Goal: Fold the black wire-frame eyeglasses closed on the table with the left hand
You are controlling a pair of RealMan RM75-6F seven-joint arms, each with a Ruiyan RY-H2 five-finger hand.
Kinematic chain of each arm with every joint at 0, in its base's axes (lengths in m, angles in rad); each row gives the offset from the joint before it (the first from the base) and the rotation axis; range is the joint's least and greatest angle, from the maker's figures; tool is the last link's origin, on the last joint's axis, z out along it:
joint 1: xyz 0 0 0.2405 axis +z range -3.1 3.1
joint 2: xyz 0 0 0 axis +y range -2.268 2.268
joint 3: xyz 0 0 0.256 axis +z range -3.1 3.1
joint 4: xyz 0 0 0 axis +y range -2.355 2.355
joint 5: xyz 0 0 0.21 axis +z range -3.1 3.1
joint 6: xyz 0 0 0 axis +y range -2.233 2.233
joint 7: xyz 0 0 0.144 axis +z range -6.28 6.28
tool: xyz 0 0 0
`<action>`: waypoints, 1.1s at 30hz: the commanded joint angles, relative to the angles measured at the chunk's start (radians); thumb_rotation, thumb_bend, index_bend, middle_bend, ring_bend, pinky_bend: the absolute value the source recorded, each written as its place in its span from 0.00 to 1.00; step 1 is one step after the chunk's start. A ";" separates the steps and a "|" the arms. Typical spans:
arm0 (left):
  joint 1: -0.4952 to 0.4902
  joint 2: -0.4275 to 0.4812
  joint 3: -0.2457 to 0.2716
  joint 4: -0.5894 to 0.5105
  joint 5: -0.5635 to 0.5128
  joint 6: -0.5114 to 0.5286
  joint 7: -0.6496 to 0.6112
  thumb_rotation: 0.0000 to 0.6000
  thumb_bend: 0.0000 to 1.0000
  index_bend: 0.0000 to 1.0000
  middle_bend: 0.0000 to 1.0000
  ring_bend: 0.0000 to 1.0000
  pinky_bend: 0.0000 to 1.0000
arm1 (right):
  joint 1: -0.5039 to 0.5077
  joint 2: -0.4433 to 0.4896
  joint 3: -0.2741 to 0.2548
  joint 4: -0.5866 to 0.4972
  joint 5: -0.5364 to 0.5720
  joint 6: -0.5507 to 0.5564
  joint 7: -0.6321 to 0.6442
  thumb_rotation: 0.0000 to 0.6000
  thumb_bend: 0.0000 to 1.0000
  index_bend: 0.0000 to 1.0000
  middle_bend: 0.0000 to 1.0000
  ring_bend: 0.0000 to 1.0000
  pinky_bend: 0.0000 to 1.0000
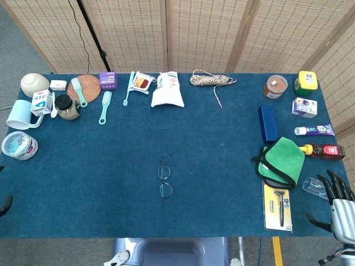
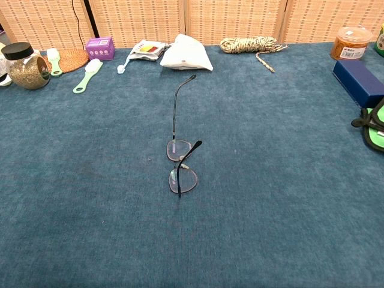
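The black wire-frame eyeglasses (image 1: 165, 180) (image 2: 182, 166) lie near the middle of the blue table, lenses side by side front to back. In the chest view one temple stretches away toward the far side, and the other rises at a slant over the lenses. Only a dark tip of my left hand (image 1: 5, 204) shows at the left edge of the head view, far from the glasses; how its fingers stand is hidden. My right hand (image 1: 338, 204) hangs at the front right corner with fingers spread and nothing in it. Neither hand appears in the chest view.
A green cloth (image 1: 283, 160), razor pack (image 1: 277, 206), blue case (image 1: 268, 123) and bottles (image 1: 321, 149) crowd the right side. A white pouch (image 2: 186, 53), rope coil (image 2: 249, 44), brushes (image 2: 88, 75) and jar (image 2: 25, 66) line the back. Cups (image 1: 22, 113) stand at left.
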 commanded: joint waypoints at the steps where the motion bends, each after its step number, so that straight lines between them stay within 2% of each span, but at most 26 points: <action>1: 0.000 -0.001 0.001 0.000 -0.002 -0.002 0.000 1.00 0.28 0.17 0.13 0.09 0.04 | 0.000 0.000 0.000 0.000 0.000 -0.001 0.000 1.00 0.00 0.11 0.03 0.03 0.13; 11: -0.006 0.010 0.002 -0.003 0.021 -0.002 -0.005 1.00 0.28 0.17 0.13 0.09 0.04 | -0.003 0.002 -0.001 0.000 -0.005 0.006 0.004 1.00 0.00 0.11 0.03 0.03 0.13; 18: -0.040 0.027 0.012 -0.020 0.071 -0.048 -0.031 1.00 0.28 0.17 0.13 0.09 0.04 | -0.009 0.006 -0.003 -0.005 -0.003 0.013 0.001 1.00 0.00 0.11 0.03 0.03 0.13; 33: -0.179 0.022 0.033 0.013 0.291 -0.175 0.057 1.00 0.28 0.17 0.13 0.09 0.04 | -0.022 0.021 -0.006 -0.029 -0.008 0.032 -0.016 1.00 0.00 0.11 0.03 0.03 0.13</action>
